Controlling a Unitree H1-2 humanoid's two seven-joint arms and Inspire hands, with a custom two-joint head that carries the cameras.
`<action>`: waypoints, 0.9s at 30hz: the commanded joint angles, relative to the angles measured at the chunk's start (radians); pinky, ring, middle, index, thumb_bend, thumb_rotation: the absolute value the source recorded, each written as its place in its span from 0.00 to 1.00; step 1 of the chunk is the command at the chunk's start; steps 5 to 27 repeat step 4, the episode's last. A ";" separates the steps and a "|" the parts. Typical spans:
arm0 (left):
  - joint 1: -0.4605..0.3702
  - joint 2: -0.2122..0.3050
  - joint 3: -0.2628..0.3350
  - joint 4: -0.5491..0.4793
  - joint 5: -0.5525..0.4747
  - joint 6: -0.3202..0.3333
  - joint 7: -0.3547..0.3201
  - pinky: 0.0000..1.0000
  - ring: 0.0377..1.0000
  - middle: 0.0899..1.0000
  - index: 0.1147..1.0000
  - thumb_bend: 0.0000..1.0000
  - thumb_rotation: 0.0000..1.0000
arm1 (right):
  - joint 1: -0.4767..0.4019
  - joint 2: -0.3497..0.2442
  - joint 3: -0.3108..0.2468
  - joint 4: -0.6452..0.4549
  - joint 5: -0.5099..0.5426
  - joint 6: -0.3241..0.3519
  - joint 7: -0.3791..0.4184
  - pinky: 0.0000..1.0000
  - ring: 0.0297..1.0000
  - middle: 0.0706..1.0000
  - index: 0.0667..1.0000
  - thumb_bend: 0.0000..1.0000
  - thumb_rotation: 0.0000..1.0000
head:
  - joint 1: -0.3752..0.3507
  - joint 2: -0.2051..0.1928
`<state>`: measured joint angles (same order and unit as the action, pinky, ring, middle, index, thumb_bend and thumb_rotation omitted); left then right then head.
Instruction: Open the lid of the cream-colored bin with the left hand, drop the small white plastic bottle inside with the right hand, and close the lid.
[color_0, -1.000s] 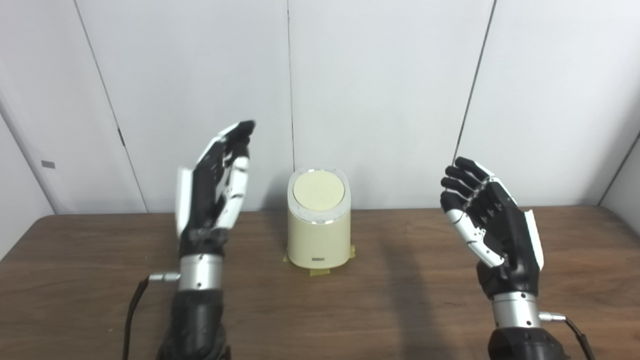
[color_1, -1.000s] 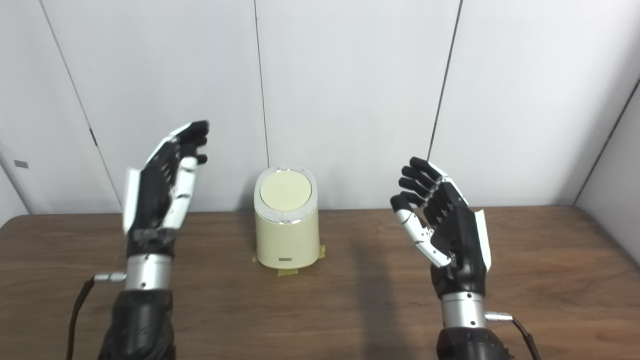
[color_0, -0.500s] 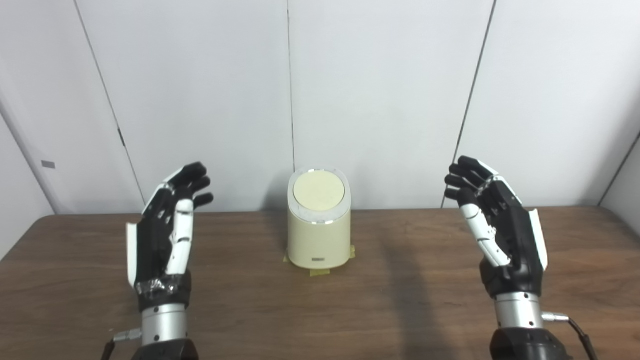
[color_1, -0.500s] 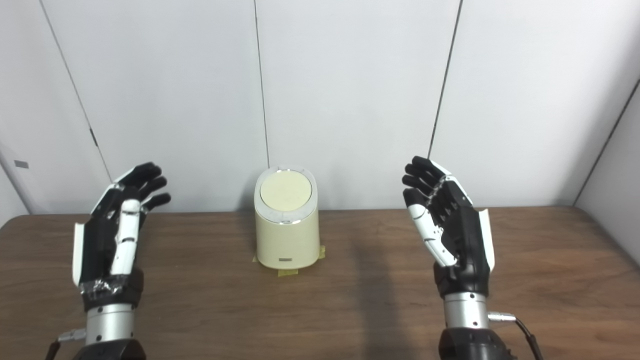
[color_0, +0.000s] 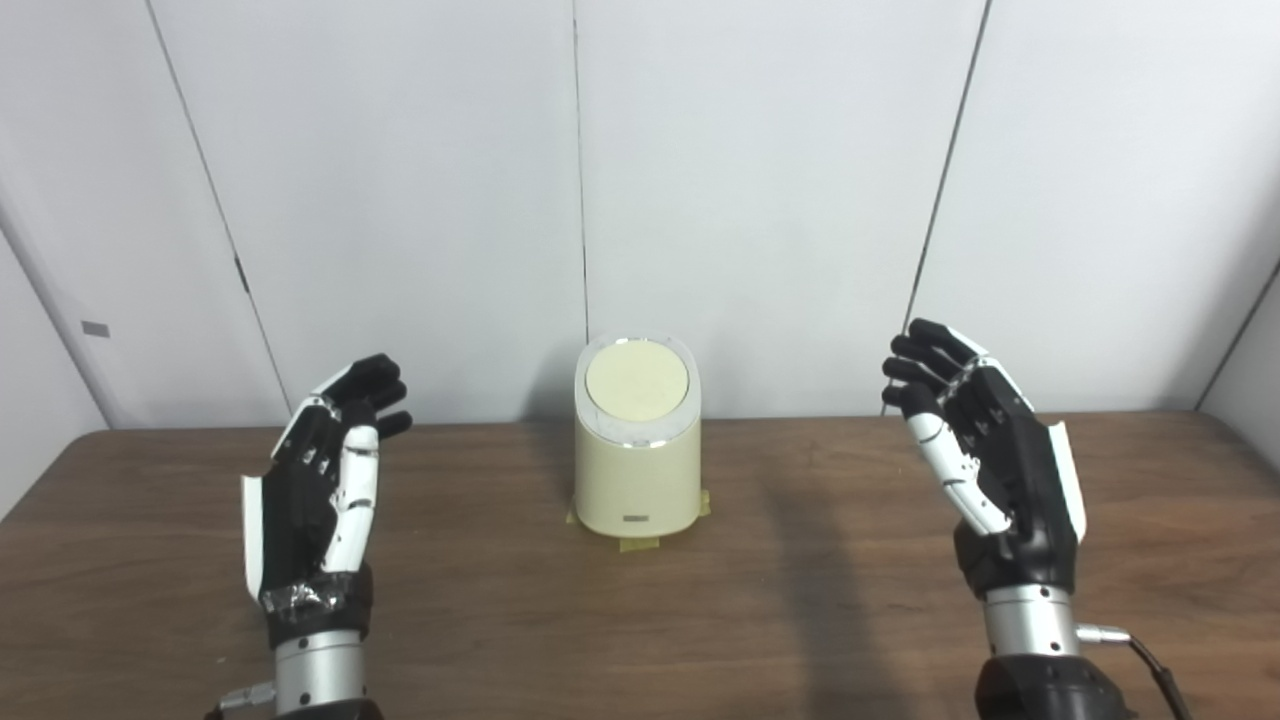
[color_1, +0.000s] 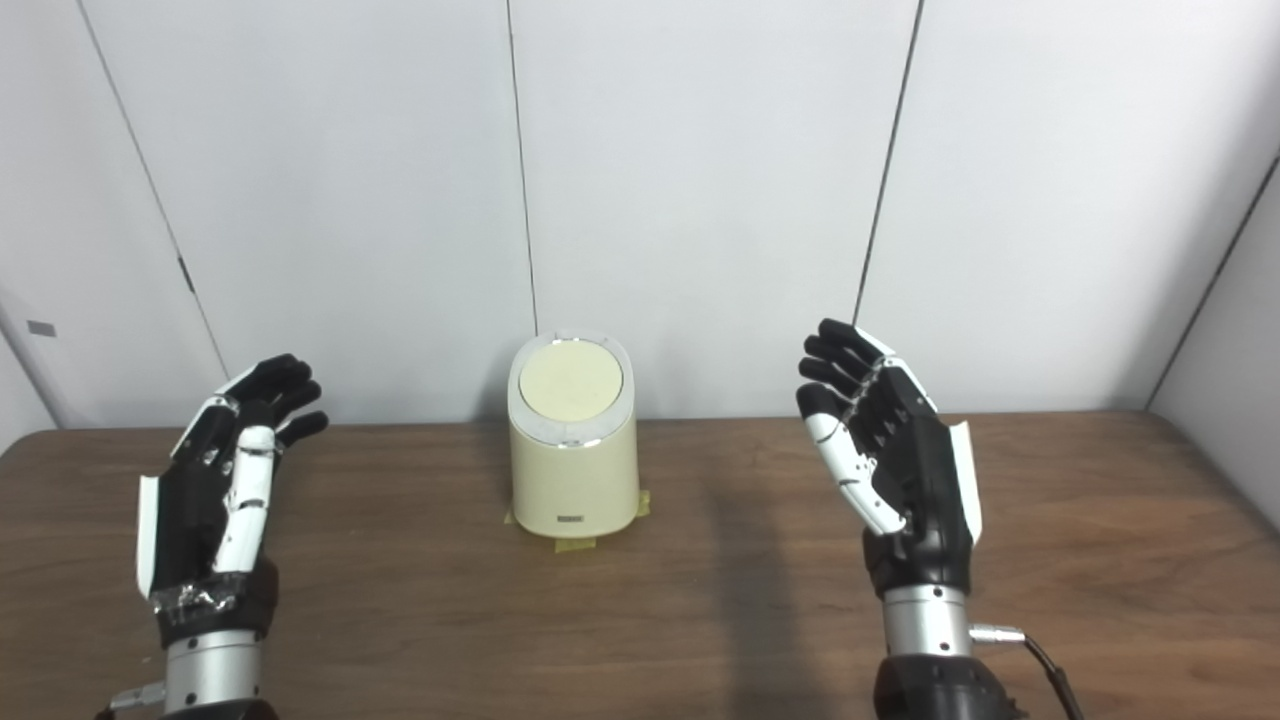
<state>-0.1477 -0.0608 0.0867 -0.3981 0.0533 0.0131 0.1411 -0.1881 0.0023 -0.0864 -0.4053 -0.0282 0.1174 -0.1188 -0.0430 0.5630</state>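
Bin: cream-colored bin (color_0: 636, 470) upright mid-table (color_0: 800, 620), round lid (color_0: 637, 384) down.
Left hand (color_0: 310, 500): raised well left of bin, fingers spread, empty.
Right hand (color_0: 990, 470): raised well right, fingers spread, empty.

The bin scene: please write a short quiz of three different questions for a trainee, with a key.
1. True or false: the lid of the bin is shut.
2. What does the right hand hold? A) a bottle B) nothing C) the lid
3. Fill in: the left hand is ____, its fingers apart, and touches nothing.

Key: 1 true. 2 B; no bottle is in view anywhere on the table. 3 open. Both hands are raised, one on each side of the bin and apart from it.
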 joint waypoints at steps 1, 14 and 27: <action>-0.006 0.004 -0.017 -0.018 0.026 -0.046 -0.011 0.73 0.76 0.75 0.72 0.28 0.58 | -0.026 -0.009 -0.010 -0.034 0.001 -0.027 0.000 0.66 0.71 0.72 0.72 0.27 0.43 | 0.000 0.001; -0.001 0.004 -0.015 -0.026 0.026 -0.054 0.000 0.71 0.76 0.75 0.72 0.28 0.59 | -0.024 -0.010 -0.014 -0.038 -0.008 -0.020 -0.003 0.66 0.71 0.71 0.71 0.26 0.43 | 0.004 0.003; -0.001 0.004 -0.015 -0.026 0.026 -0.054 0.000 0.71 0.76 0.75 0.72 0.28 0.59 | -0.024 -0.010 -0.014 -0.038 -0.008 -0.020 -0.003 0.66 0.71 0.71 0.71 0.26 0.43 | 0.004 0.003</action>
